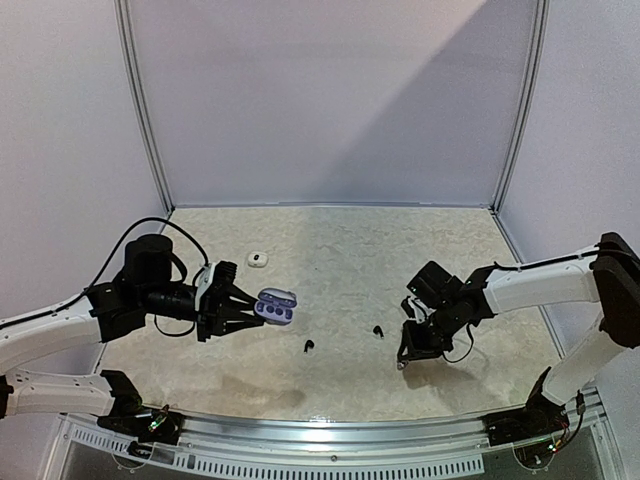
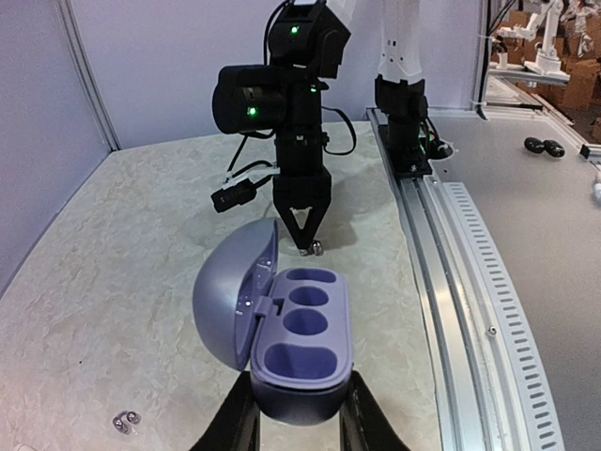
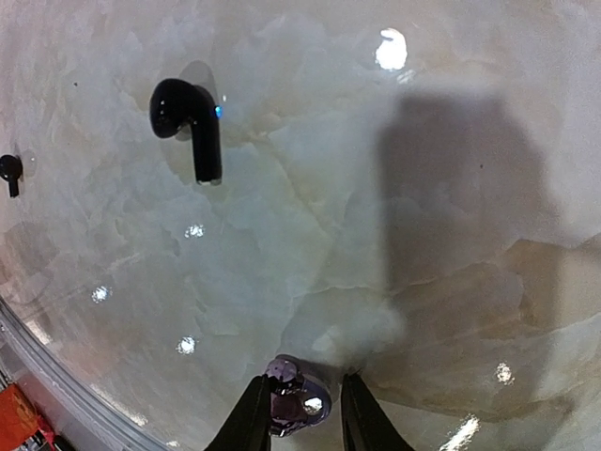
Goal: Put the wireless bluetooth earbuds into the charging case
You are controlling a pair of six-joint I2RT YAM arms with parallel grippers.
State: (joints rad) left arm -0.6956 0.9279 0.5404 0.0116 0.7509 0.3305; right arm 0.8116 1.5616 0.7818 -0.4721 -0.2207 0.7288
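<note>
My left gripper [image 1: 238, 310] is shut on a lavender charging case [image 1: 275, 308] and holds it above the table with its lid open. In the left wrist view the case [image 2: 300, 329] shows empty wells, with its lid [image 2: 225, 296] tipped to the left. My right gripper [image 1: 403, 360] is down at the table, partly open around a silvery-grey earbud [image 3: 296, 404], which also shows at its tips in the left wrist view [image 2: 316, 247]. Two black earbuds [image 1: 308, 346] [image 1: 378, 331] lie on the table between the arms. The nearer one [image 3: 188, 127] lies ahead of my right fingers.
A small white pebble-shaped object [image 1: 258, 260] lies further back on the left. A small silvery bud [image 2: 125, 421] lies on the table below the held case. A metal rail [image 1: 330, 430] runs along the near edge. Walls close the back and sides.
</note>
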